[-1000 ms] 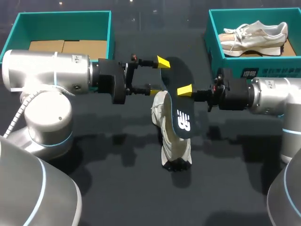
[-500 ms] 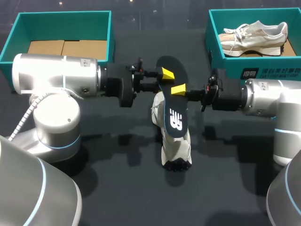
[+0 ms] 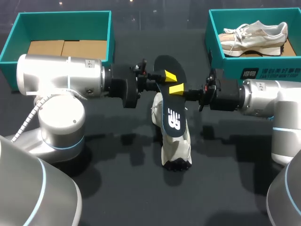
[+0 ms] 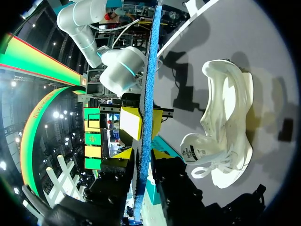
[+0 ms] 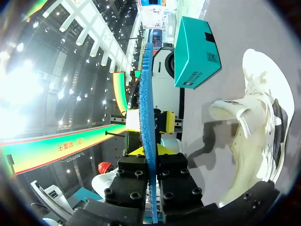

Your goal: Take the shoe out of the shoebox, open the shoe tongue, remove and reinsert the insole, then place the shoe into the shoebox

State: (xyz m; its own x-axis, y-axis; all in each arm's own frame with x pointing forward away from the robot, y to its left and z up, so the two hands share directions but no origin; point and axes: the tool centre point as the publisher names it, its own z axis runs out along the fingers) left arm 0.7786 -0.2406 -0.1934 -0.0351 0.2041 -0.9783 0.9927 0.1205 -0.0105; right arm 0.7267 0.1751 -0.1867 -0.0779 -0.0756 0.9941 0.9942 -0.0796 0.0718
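Note:
A dark insole (image 3: 173, 117) with a white logo is held flat above the table's middle by my right gripper, with my left still closing on it. My left gripper (image 3: 167, 75) comes in from the left, its yellow tips closing on the insole's upper part. My right gripper (image 3: 177, 89) grips it from the right, just below. In the left wrist view the insole's blue edge (image 4: 149, 70) runs between my left gripper's (image 4: 142, 155) fingers. In the right wrist view it (image 5: 145, 84) is clamped in my right gripper (image 5: 149, 150). The white shoe (image 3: 176, 143) lies on the table under the insole.
A teal shoebox (image 3: 111, 33) with a cardboard floor stands at the back left. Another teal shoebox (image 3: 211, 47) at the back right holds a second white shoe (image 3: 254, 33). Dark tabletop lies around the shoe.
My left gripper's fingers, wide open a second ago, are closing on the insole. Both arms have drawn slightly inward, and the insole has shifted a little to the left.

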